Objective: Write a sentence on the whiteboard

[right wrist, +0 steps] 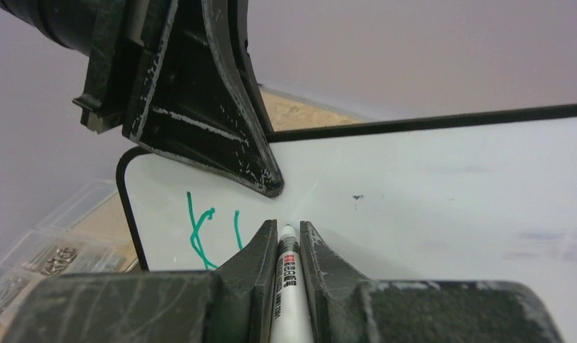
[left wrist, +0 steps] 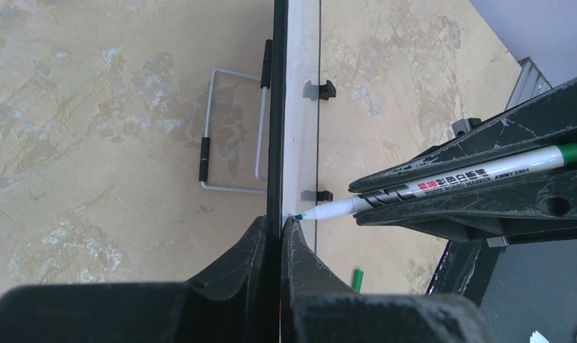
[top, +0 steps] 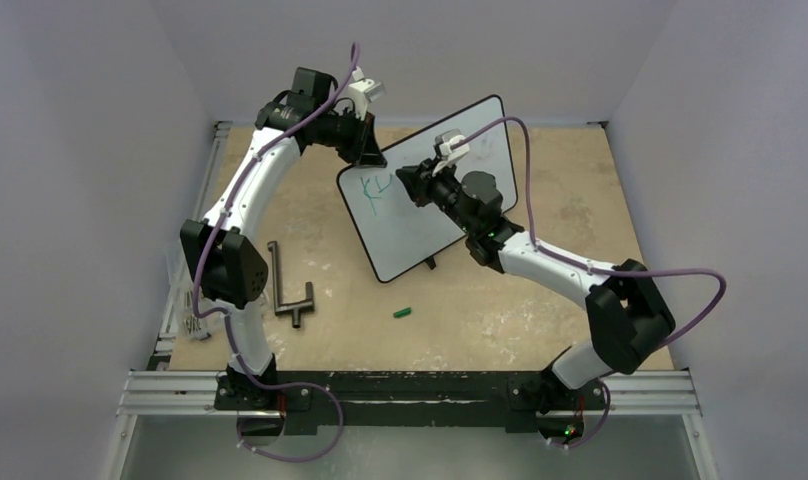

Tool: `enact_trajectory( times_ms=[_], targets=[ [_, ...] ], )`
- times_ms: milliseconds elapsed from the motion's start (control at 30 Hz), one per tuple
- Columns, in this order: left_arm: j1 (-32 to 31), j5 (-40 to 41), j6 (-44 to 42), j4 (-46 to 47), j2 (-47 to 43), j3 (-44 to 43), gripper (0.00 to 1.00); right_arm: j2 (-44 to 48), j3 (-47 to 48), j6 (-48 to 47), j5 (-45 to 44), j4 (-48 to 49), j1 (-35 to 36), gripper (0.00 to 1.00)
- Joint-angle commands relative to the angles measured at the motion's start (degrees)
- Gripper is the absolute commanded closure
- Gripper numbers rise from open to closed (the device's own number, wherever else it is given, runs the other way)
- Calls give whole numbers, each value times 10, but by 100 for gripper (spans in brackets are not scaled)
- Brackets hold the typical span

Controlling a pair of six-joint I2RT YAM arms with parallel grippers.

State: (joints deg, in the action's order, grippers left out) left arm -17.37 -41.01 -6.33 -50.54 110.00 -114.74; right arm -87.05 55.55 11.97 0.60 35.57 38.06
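The whiteboard stands tilted in the middle of the counter, blocking our way across. The left claw clamps its edge, and the right claw, pinching the marker, crowds its face. Left of it lies a black T-shaped tool; a green cap sits in front. Right of the board, bare counter gives us passage.

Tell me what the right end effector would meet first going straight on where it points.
The glossy white whiteboard with thin black frame: the white marker pen clamped in the right end effector points at its face, right of the green strokes, tip seemingly touching.
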Motion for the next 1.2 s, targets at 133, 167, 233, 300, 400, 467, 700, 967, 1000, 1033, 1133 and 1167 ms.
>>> enact_trajectory(
  times_ms=[133,167,233,300,400,467,700,967,1000,1033,1133,1167],
  targets=[
    [-13,74,-28,-49,1,17,100,-23,50,-6,17,7,-4,100],
    [-13,74,-28,-50,2,17,100,-26,52,-3,22,7,-4,100],
    [-14,74,-27,-50,3,16,100,-32,54,3,32,9,-5,100],
    [-14,75,-25,-50,4,15,100,-35,53,10,42,13,-4,100],
    [-14,74,-23,-50,6,14,100,-39,51,18,55,20,-5,100],
    [-14,74,-24,-50,7,14,100,-41,50,23,62,21,-5,100],
    [-14,77,-23,-50,4,12,100,-46,31,37,83,27,-4,100],
    [-14,79,-22,-50,3,12,100,-35,-13,33,72,25,-4,100],
    [-14,81,-21,-50,3,11,100,-34,-18,33,72,25,-4,100],
    [-14,83,-20,-51,3,10,100,-34,-24,32,70,26,-4,100],
    [-14,82,-20,-51,2,10,100,-29,-38,32,62,24,-4,100],
    [-14,81,-20,-51,3,10,100,-28,-40,33,60,21,-4,100]
  ],
)
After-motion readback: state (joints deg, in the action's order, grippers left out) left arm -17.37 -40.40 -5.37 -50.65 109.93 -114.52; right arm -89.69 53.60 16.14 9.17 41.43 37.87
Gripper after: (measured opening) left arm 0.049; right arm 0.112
